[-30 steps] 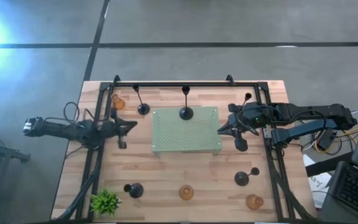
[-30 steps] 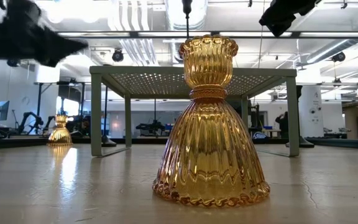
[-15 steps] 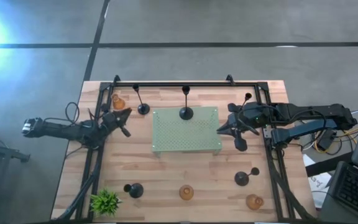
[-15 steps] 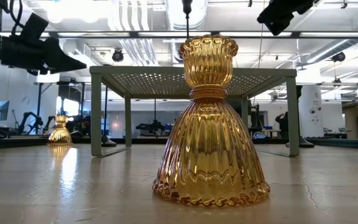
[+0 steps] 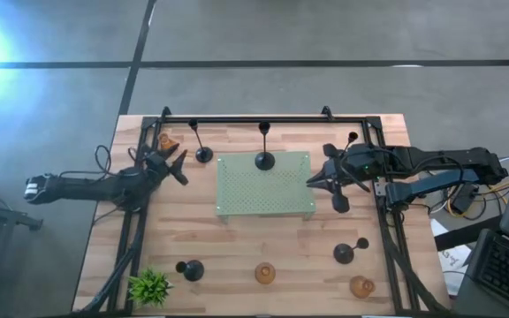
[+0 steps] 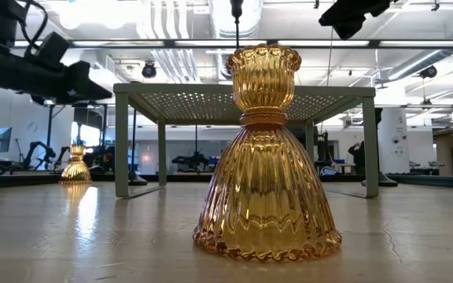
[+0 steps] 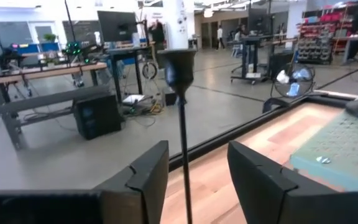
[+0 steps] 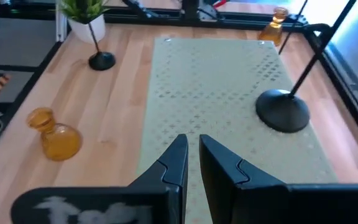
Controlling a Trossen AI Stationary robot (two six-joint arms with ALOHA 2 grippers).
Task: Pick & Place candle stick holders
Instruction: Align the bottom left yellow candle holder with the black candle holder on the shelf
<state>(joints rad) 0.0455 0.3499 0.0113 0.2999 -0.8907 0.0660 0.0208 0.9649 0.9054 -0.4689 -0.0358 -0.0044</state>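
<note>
A: At the table's far left corner, what's there?

B: A short amber-orange glass candle holder (image 5: 166,143), and just beside it the left gripper (image 5: 177,165), fingers (image 7: 143,176) parted with nothing between them but the thin stem of a tall black dome-based holder (image 5: 201,152) standing farther off.

A: And the middle?

B: A pale green perforated mat (image 5: 265,184) raised on legs. One black holder (image 5: 264,160) stands on its far edge. Near the front edge of the wooden table (image 5: 237,256) are a small green plant (image 5: 150,286), another black holder (image 5: 190,269) and a second amber one (image 5: 265,273).

A: The right side?

B: The right gripper (image 5: 318,181) hangs at the mat's right edge, fingers (image 8: 169,168) nearly together, empty. Behind it stands a black holder (image 5: 350,141); toward the front, another black one (image 5: 345,253) and a third amber one (image 5: 360,285).
</note>
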